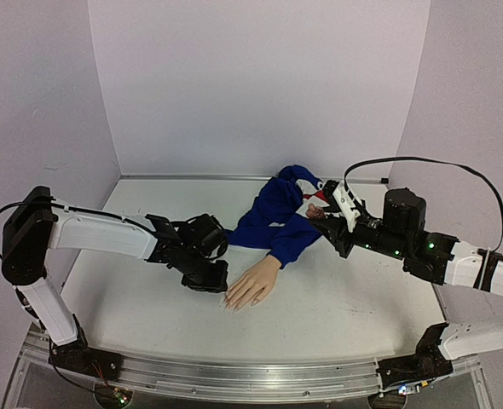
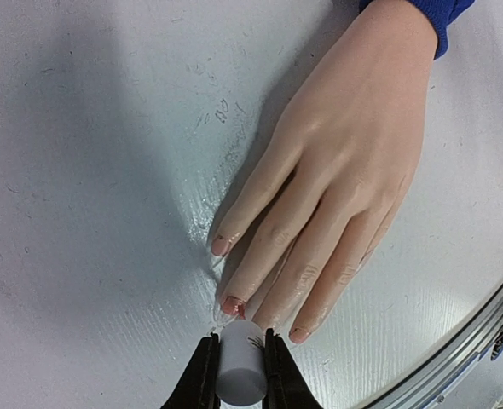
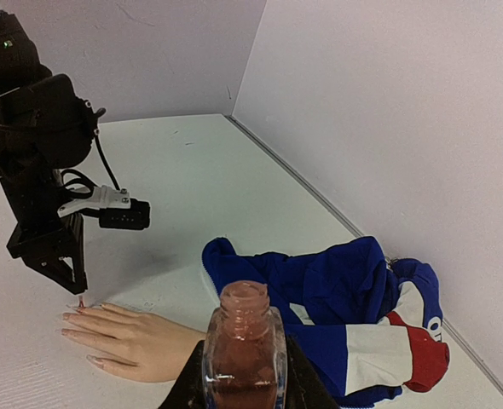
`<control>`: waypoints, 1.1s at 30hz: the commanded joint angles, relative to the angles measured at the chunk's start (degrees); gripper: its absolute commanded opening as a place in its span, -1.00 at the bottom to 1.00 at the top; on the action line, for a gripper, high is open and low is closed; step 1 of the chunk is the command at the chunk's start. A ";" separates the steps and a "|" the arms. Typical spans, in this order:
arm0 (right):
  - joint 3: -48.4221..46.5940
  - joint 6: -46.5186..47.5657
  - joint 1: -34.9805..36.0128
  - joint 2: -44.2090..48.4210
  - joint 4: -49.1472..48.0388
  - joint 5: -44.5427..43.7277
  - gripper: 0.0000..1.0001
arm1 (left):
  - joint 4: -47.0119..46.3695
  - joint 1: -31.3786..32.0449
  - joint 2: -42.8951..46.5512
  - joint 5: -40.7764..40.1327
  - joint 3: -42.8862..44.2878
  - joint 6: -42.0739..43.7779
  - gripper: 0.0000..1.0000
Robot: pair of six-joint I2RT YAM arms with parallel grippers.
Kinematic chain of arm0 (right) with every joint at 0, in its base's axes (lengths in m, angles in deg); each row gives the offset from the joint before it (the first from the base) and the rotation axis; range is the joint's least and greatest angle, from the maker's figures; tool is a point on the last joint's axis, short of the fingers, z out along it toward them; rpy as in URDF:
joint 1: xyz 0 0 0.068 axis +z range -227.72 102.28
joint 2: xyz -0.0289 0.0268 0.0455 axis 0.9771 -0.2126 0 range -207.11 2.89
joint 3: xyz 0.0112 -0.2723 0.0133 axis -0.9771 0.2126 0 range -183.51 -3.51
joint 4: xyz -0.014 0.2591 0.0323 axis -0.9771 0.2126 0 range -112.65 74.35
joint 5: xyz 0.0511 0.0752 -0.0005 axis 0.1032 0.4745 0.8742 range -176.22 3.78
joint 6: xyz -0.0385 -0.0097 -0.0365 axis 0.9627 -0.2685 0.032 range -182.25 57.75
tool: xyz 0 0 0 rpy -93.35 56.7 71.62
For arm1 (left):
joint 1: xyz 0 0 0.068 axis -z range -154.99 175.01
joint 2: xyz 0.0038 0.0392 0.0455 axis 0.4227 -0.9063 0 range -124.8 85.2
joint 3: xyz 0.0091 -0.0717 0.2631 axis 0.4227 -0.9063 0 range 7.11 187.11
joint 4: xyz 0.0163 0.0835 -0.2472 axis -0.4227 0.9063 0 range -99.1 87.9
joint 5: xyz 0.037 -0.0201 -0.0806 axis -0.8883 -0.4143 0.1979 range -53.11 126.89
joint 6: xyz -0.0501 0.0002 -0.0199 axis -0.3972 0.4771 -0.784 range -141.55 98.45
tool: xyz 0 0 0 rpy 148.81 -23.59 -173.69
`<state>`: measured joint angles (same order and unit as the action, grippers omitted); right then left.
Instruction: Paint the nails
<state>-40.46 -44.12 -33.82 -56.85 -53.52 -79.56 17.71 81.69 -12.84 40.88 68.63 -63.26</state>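
A beige mannequin hand (image 1: 253, 282) with a blue sleeve (image 1: 279, 220) lies palm down on the table. In the left wrist view its nails (image 2: 232, 305) point toward me; one (image 2: 221, 246) is pink and the one at the brush is wet red. My left gripper (image 2: 239, 362) is shut on the white polish cap (image 2: 241, 365), its brush tip at that fingertip. It also shows in the top view (image 1: 211, 278), just left of the fingers. My right gripper (image 3: 243, 394) is shut on the open pinkish polish bottle (image 3: 244, 349), held above the sleeve at the right (image 1: 330, 215).
The blue, white and red jacket (image 3: 362, 315) lies bunched near the back wall. The left arm (image 3: 43, 170) stands over the fingertips. The table's metal front rail (image 1: 234, 375) runs along the near edge.
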 commanded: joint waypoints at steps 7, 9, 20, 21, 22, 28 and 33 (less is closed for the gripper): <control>-0.76 -0.82 -0.29 0.51 -3.78 0.59 -1.00 | -1.41 0.18 -0.75 0.84 2.58 1.20 -1.00; -0.69 -0.82 -0.30 0.59 -3.76 0.63 -1.00 | -1.41 0.18 -0.88 0.93 2.66 1.21 -1.00; -0.67 -0.82 -0.31 0.68 -3.78 0.53 -1.00 | -0.95 0.14 -1.32 0.29 2.73 0.99 -1.00; -0.67 -0.82 -0.26 0.68 -3.81 0.54 -1.00 | -0.75 0.10 -1.36 0.16 2.73 0.91 -1.00; -0.67 -0.82 -0.30 0.67 -3.81 0.53 -1.00 | -0.57 0.09 -1.49 0.16 2.73 0.85 -1.00; -0.86 -0.82 -0.26 0.68 -3.80 0.64 -1.00 | 0.24 0.08 -1.97 0.27 3.26 0.73 -1.00; -0.84 -0.82 -0.30 0.68 -3.76 0.58 -1.00 | 0.94 0.00 -2.57 0.36 3.70 0.63 -1.00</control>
<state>-40.46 -44.12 -33.82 -56.85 -53.52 -79.56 18.30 81.69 -15.04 41.34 69.40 -62.96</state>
